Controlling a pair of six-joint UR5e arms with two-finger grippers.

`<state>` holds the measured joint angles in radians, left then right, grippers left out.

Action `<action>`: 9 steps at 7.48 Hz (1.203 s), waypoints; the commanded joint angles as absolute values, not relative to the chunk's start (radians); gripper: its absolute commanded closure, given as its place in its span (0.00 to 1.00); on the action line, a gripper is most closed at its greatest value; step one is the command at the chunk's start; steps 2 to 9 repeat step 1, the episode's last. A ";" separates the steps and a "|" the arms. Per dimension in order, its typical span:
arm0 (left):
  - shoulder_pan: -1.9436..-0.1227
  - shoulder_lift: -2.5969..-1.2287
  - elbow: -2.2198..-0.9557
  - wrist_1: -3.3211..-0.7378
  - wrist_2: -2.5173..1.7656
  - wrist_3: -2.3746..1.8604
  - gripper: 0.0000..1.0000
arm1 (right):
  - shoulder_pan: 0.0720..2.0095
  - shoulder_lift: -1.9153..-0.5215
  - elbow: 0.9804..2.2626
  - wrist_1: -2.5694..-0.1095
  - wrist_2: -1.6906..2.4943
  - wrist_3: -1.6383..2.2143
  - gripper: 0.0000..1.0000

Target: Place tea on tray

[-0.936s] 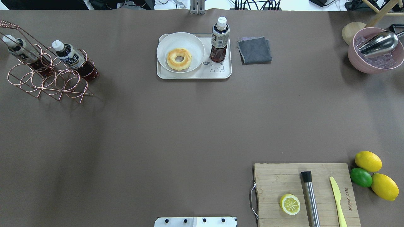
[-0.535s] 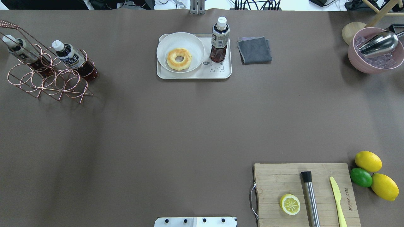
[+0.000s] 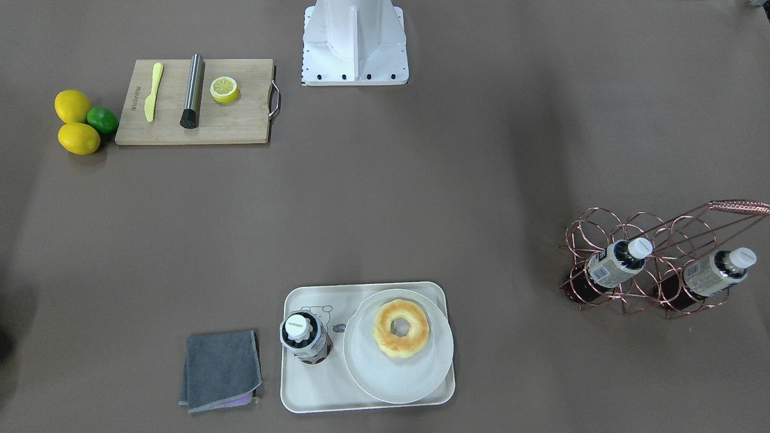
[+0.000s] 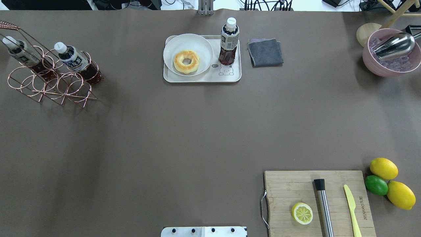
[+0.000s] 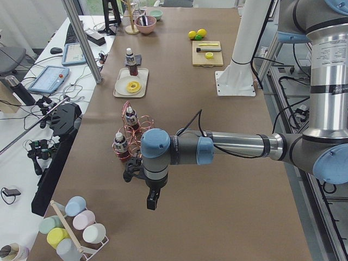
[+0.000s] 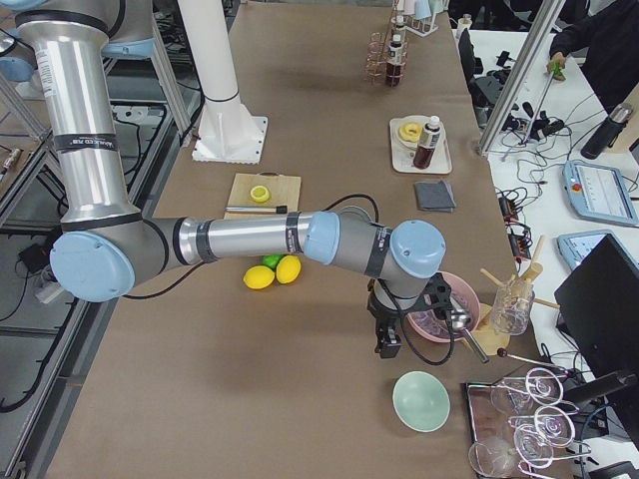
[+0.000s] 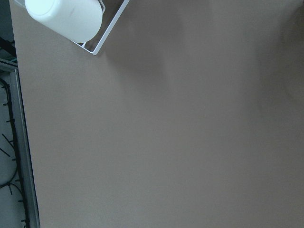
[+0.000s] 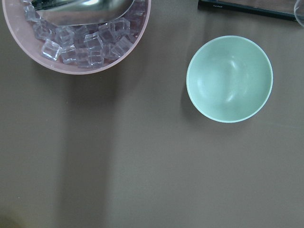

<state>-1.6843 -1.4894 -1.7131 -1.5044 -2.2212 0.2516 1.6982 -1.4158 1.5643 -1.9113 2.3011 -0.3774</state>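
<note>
On the brown desk point(image 4: 197, 131) the tea point(image 4: 229, 41) stands upright on the tray point(image 4: 200, 78), well apart from both the left tool point(image 5: 152, 203) and the right tool point(image 6: 384, 347); how wide either is I cannot tell.

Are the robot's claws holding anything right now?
No. The left claw and the right claw hang bare over the table; the tea stands free on the tray.

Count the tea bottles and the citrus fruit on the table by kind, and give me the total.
Tea bottles: 3 (one standing on the tray, two in the copper wire rack)
Whole lemons: 2
Lime: 1
Lemon half: 1
Total: 7
</note>
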 commanded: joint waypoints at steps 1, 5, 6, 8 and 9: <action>-1.684 -1.493 -1.718 -1.506 -2.221 0.252 0.02 | 1.700 -1.416 1.565 -1.910 2.304 -0.379 0.00; -1.684 -1.493 -1.718 -1.506 -2.221 0.252 0.02 | 1.700 -1.416 1.565 -1.910 2.304 -0.379 0.00; -1.684 -1.493 -1.718 -1.506 -2.221 0.252 0.02 | 1.700 -1.416 1.565 -1.910 2.304 -0.379 0.00; -1.684 -1.493 -1.718 -1.506 -2.221 0.252 0.02 | 1.700 -1.416 1.565 -1.910 2.304 -0.379 0.00; -1.684 -1.493 -1.718 -1.506 -2.221 0.252 0.02 | 1.700 -1.416 1.565 -1.910 2.304 -0.379 0.00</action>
